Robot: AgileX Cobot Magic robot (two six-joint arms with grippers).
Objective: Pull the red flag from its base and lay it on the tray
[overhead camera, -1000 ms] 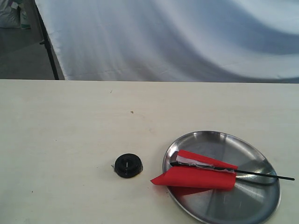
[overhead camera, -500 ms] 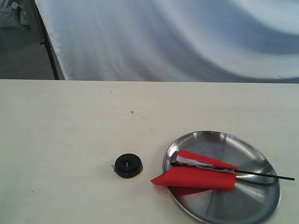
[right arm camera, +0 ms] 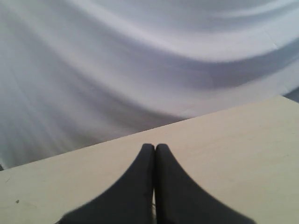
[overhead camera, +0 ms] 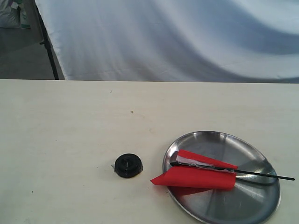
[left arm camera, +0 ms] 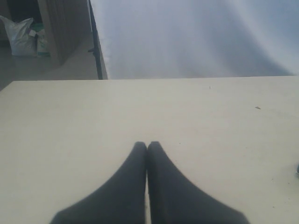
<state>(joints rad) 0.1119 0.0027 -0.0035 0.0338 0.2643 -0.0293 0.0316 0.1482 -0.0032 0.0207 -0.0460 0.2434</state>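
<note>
While the red flag (overhead camera: 196, 176) lay flat in the tray (overhead camera: 219, 138), pole tip past the rim, away from all fingers | base (overhead camera: 128, 165) sat on the table (overhead camera: 65, 140) beside the tray, ungripped | left gripper (left arm camera: 147, 144) fingers pressed together, holding nothing | right gripper (right arm camera: 154, 147) likewise closed and empty.

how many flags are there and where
1. The red flag lies flat on the tray, near right in the exterior view, with a cloth corner overhanging the tray's left rim. The base beside it holds none.
</note>
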